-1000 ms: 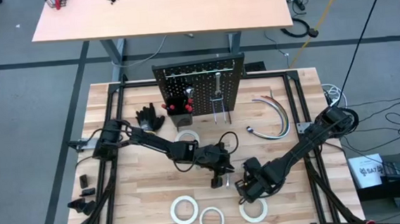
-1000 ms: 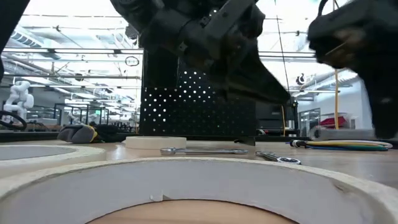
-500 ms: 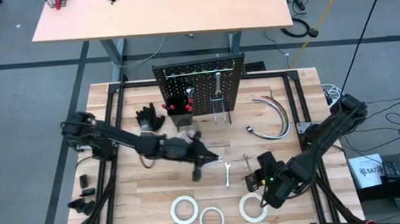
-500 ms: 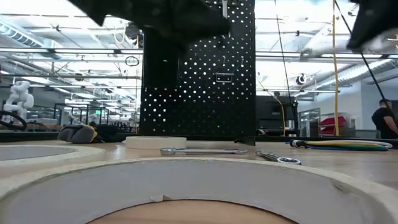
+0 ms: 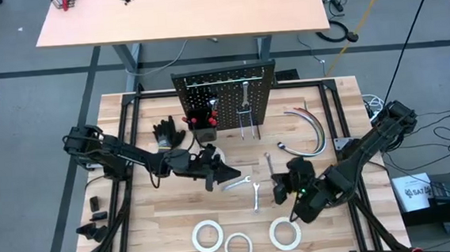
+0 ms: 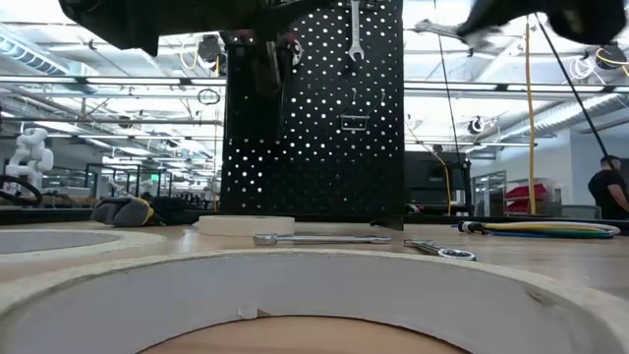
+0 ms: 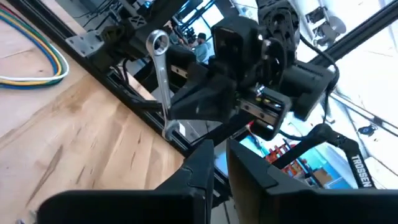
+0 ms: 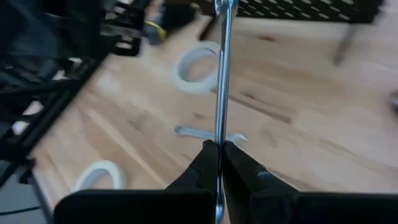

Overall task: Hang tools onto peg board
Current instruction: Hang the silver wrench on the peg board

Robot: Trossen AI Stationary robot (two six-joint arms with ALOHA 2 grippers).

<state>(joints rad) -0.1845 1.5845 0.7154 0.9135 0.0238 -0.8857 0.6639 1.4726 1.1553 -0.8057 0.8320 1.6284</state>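
- The right gripper is seen clamped on a slim silver wrench, its shaft gripped between the fingers and lying crosswise to them.
- In the high view that wrench is held off the table, in front of the peg board.
- The left gripper is held up over the centre of the table, fingers nearly together with a thin gap, nothing between them.
- Two more wrenches are left flat on the wood just beside the left gripper.
- One wrench is already hung on the peg board.
- Three tape rolls are lined up at the table's near edge.
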